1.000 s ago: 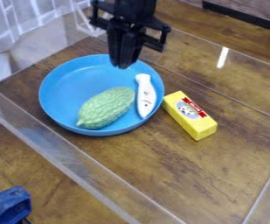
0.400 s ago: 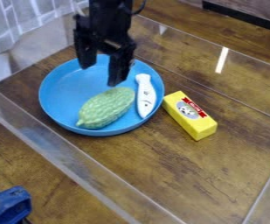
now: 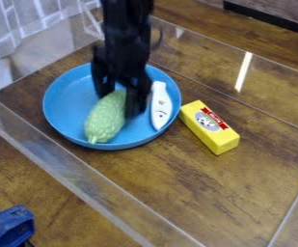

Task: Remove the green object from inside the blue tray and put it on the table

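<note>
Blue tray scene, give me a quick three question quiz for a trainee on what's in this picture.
1. True or false: the green object lies inside the blue tray.
2. What lies beside the green object in the tray? A) a white bottle-shaped item B) a red cup C) a spoon
3. Fill in: the yellow block rests on the ____, outside the tray.

Key: 1 true; 2 A; 3 table. The gripper is closing on the green object's upper end.

A robot test bench is showing: a dark wood-plank surface (image 3: 229, 183) sitting inside clear raised walls (image 3: 61, 159), with toy-like props lying on it.
</note>
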Available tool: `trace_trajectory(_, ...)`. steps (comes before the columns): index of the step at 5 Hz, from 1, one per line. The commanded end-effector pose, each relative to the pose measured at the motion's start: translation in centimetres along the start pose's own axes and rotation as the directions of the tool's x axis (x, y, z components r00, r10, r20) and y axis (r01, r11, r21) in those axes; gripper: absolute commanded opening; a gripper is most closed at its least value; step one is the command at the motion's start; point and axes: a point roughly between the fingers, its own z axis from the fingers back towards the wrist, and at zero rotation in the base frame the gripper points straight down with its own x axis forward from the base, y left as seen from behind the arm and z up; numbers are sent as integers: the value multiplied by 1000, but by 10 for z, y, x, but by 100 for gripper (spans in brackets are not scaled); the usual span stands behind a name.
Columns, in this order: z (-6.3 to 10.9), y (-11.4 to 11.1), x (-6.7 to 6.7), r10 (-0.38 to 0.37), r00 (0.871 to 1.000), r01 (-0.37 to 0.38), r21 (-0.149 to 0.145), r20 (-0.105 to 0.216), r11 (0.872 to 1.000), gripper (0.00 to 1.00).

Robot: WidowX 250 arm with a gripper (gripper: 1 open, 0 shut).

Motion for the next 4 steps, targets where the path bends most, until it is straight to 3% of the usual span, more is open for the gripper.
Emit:
trace_trajectory(1,32,3,21,-12,998,10,38,66,999,0)
trace_trajectory(2,68,14,31,-37,995,30,80,92,996,0)
trace_trajectory(3,109,28,39,-66,986,47,125,152,991,0)
trace_trajectory(4,130,35,49,-80,981,52,157,176,986,0)
